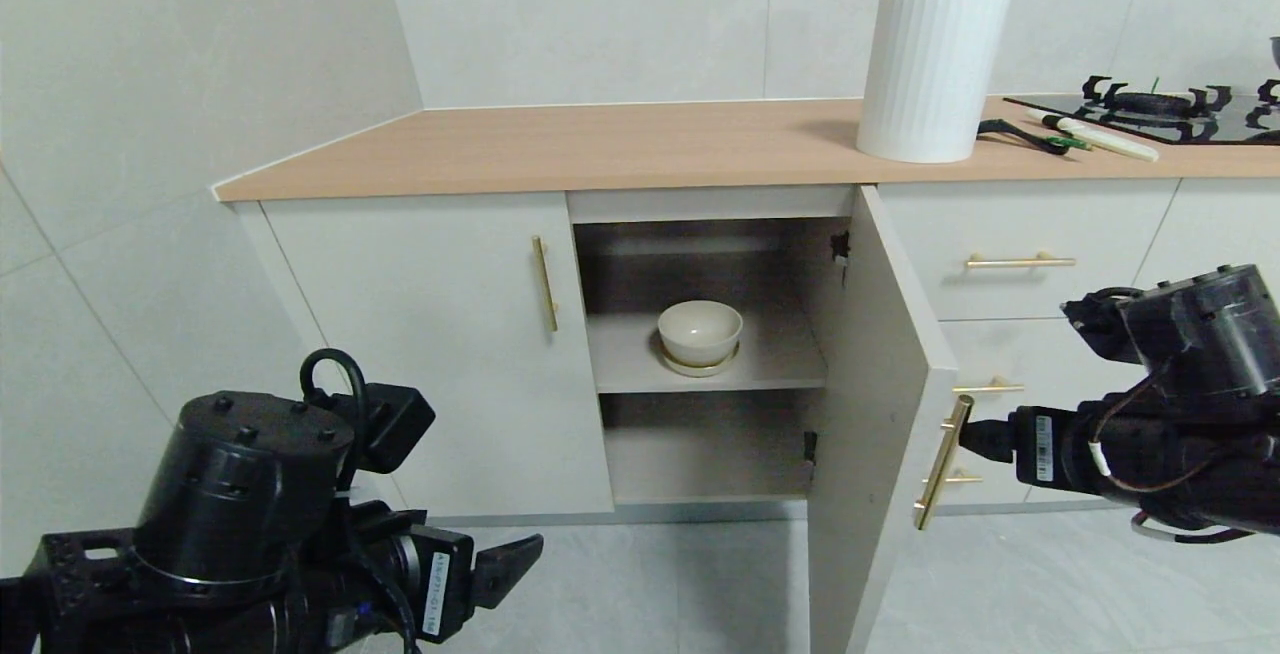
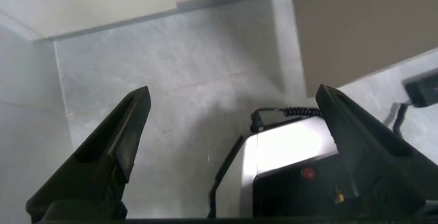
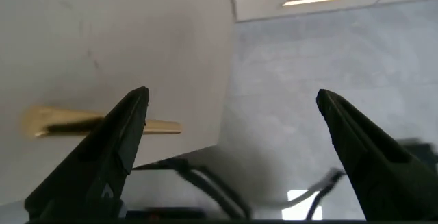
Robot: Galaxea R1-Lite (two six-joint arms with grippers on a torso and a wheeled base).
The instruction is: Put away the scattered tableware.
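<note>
The head camera is looking forward and down at the counter (image 1: 600, 149) and the open cabinet door (image 1: 880, 384). The right wrist camera is sharing that door's handle (image 3: 161, 126), close up; the left is facing the floor (image 2: 191, 66)

L arm sat low at robot's left, wrist roughly level, L gripper (image 1: 508, 562) pointing fwd and inward, tilted down a bit; its fingers (image 2: 116, 148) spread wide; R arm held higher at robot's right, forearm approx. horizontal, R gripper (image 1: 978, 440) pointing inward toward robot's left; its fingers (image 3: 113, 148) likewise wide apart.
</note>
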